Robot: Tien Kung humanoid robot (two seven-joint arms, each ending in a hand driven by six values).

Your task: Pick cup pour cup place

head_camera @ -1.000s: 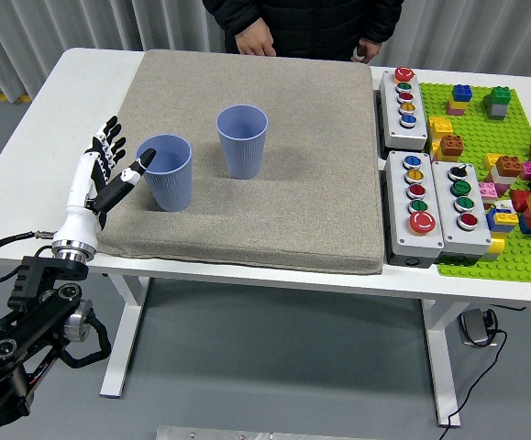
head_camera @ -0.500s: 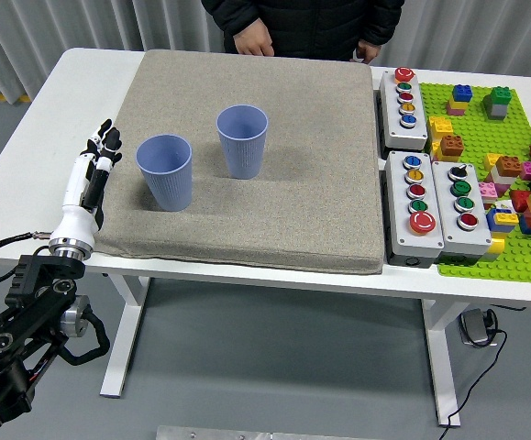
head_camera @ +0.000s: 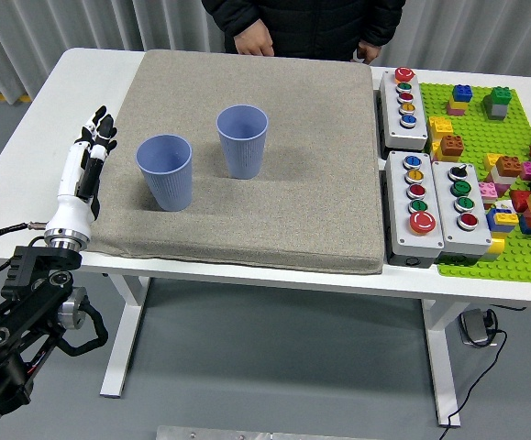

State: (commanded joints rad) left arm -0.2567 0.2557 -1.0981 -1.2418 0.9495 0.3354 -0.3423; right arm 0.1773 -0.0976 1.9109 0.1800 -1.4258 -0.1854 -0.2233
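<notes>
One white table (head_camera: 82,69) carries everything; we list downward by size. One grey fabric mat (head_camera: 293,165) covers most of it. One green brick baseplate (head_camera: 485,247) with loose coloured bricks lies at 3 o'clock, beside three grey push-button boxes (head_camera: 416,215). One person's dark sleeves and hands (head_camera: 254,41) rest at 12 o'clock, touching nothing.

Two blue ribbed plastic cups stand upright on the mat: the near cup (head_camera: 165,171) and the far cup (head_camera: 242,140), close but apart.

One left hand (head_camera: 86,170), white-backed with black fingers, holds nothing, fingers straight and together. A second ago its thumb touched the near cup; since then it has drawn back off the mat's left edge. We judge the grasp abandoned or the placing finished. The near cup now sits at the hand's 3 o'clock, clear of it.
</notes>
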